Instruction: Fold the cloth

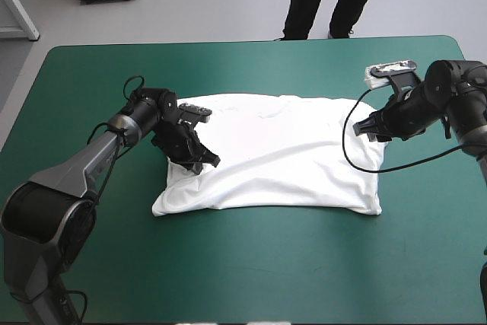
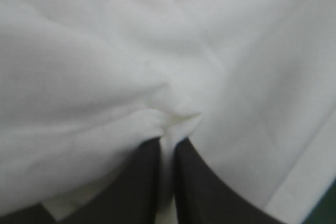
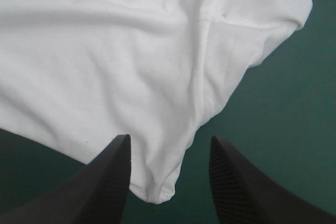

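The white T-shirt (image 1: pixel 281 154) lies spread as a rough rectangle in the middle of the teal-green table. My left gripper (image 1: pixel 199 160) sits on its left part, shut on the T-shirt, with a pinched fold of white cloth (image 2: pixel 176 121) between its black fingers (image 2: pixel 205 182). At the shirt's right edge my right gripper (image 1: pixel 370 129) hovers open. Between its spread fingers (image 3: pixel 107 179) a corner of the T-shirt (image 3: pixel 157 182) shows, not gripped.
Teal-green cover (image 1: pixel 251 264) lies bare all around the shirt, with wide room toward the near edge and both sides. The right arm's black cable loops across the shirt's right end (image 1: pixel 350 154).
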Tool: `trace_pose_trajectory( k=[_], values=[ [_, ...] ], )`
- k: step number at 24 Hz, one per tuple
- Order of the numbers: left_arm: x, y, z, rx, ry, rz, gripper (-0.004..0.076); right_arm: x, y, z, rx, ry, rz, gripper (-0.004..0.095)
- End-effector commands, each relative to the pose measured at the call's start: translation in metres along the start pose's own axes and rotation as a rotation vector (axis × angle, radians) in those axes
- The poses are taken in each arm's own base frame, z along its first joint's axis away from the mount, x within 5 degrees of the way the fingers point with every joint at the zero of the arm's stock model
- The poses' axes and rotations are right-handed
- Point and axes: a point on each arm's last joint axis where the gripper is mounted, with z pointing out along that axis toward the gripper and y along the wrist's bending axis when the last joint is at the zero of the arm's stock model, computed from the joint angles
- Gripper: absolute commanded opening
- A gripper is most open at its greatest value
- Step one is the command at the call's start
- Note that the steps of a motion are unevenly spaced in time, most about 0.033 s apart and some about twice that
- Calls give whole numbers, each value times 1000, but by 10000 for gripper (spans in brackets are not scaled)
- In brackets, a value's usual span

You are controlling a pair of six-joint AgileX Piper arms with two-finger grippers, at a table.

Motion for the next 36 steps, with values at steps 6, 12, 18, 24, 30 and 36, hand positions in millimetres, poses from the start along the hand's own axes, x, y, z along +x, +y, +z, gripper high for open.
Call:
trace_pose_trajectory(
  k=[6, 12, 18, 24, 30, 36],
  values=[
    [4, -31, -118, 2, -238, 84, 324, -11, -11, 0, 74, -62, -18, 469],
    [21, -46, -164, 16, -373, 111, 324, -44, -39, 53, 150, 16, 10, 534],
    [29, -50, -176, 18, -408, 119, 323, -69, -91, 83, 129, 20, 143, 533],
    [29, -50, -176, 18, -408, 119, 323, -64, -117, 107, 125, 57, 185, 533],
    [29, -51, -176, 25, -410, 118, 323, -69, -118, 136, 65, 57, 190, 533],
    [30, -51, -177, 29, -412, 118, 323, -76, -121, 151, 44, 65, 202, 532]
  ],
)
